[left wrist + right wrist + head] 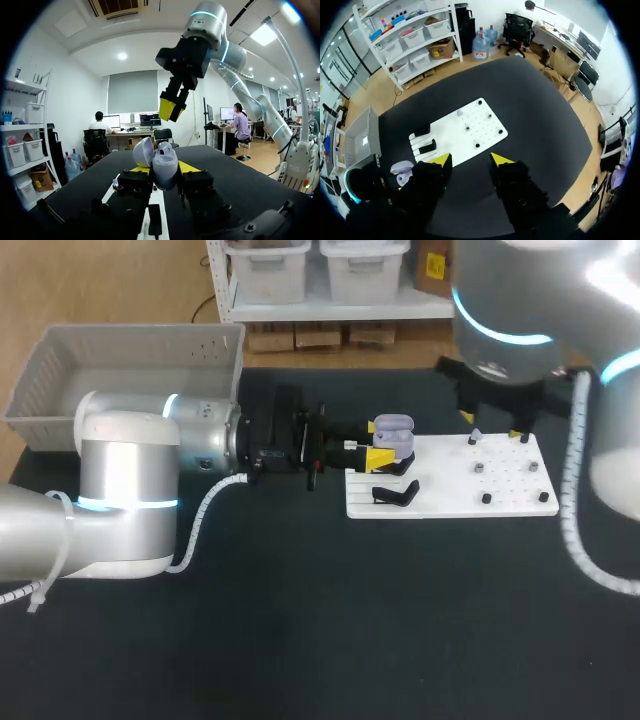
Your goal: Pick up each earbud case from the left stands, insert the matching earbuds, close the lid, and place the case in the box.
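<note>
A lavender earbud case point(393, 430) sits with its lid open between the yellow fingertips of my left gripper point(381, 456), which is shut on it over the left end of the white board point(450, 502). In the left wrist view the case point(161, 165) stands upright in the gripper point(159, 169), its lid tipped to one side. My right gripper point(172, 106) hangs above and beyond the case, open and holding nothing. From its own wrist view, the right gripper point(471, 160) looks down on the board point(465, 137) and the case point(402, 167). A small pale earbud point(476, 437) rests on the board's far side.
Two black stands point(397, 494) sit at the board's left end, and several small black pegs point(487, 498) dot its right half. A grey bin point(60, 365) stands at the back left of the black table. My left arm point(130, 490) lies across the left side.
</note>
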### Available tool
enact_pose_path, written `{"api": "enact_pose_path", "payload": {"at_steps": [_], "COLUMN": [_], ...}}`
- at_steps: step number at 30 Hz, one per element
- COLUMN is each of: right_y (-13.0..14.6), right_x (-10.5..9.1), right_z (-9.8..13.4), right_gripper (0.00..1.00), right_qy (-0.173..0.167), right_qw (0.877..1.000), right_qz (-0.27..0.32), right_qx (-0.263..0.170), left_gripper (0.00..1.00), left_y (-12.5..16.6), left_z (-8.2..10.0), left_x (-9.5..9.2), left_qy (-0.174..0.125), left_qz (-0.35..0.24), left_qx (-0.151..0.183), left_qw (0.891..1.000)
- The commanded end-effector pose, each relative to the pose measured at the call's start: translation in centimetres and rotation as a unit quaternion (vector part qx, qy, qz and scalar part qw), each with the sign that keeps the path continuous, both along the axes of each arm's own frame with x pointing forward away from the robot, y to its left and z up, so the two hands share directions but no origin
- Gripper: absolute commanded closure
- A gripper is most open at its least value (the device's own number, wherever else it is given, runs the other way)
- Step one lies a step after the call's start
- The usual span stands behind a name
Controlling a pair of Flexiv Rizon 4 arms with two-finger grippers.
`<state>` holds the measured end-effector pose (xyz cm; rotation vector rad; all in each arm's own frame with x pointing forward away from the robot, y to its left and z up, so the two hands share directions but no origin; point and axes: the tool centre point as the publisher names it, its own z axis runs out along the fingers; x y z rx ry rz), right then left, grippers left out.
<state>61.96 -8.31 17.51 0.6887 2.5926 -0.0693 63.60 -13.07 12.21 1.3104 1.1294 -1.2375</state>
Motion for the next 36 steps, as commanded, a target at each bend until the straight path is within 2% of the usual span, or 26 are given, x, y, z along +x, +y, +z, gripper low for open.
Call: {"api": "enact_pose_path", "payload": {"at_steps": [1,3,6,16,22,36], "right_y": [-1.1,-1.1,-1.1,-2.1,-2.6,-2.3], "right_x": [1.3,2.2,3.4,6.3,7.9,10.5], "right_z": [-1.9,-2.8,-3.9,-7.7,-10.0,-12.6], "right_gripper": [0.55,0.61,0.57,0.56,0.56,0.52], "right_qy": [-0.064,-0.059,-0.048,-0.005,0.021,0.061], "right_qw": [0.991,0.989,0.987,0.978,0.976,0.978], "right_qz": [0.080,0.098,0.128,0.200,0.208,0.172], "right_qx": [0.089,0.089,0.086,0.052,0.055,0.103], "left_gripper": [1.00,1.00,1.00,1.00,1.00,1.00], "left_y": [0.0,0.0,0.0,0.0,0.0,0.0], "left_z": [-0.1,-0.1,-0.1,-0.1,-0.1,-0.1], "left_x": [-0.1,-0.1,-0.1,-0.1,-0.1,-0.1], "left_qy": [-0.001,-0.001,-0.001,-0.001,-0.001,-0.001], "left_qz": [0.002,0.002,0.002,0.002,0.002,0.002], "left_qx": [-0.001,-0.001,-0.001,-0.001,-0.001,-0.001], "left_qw": [1.000,1.000,1.000,1.000,1.000,1.000]}}
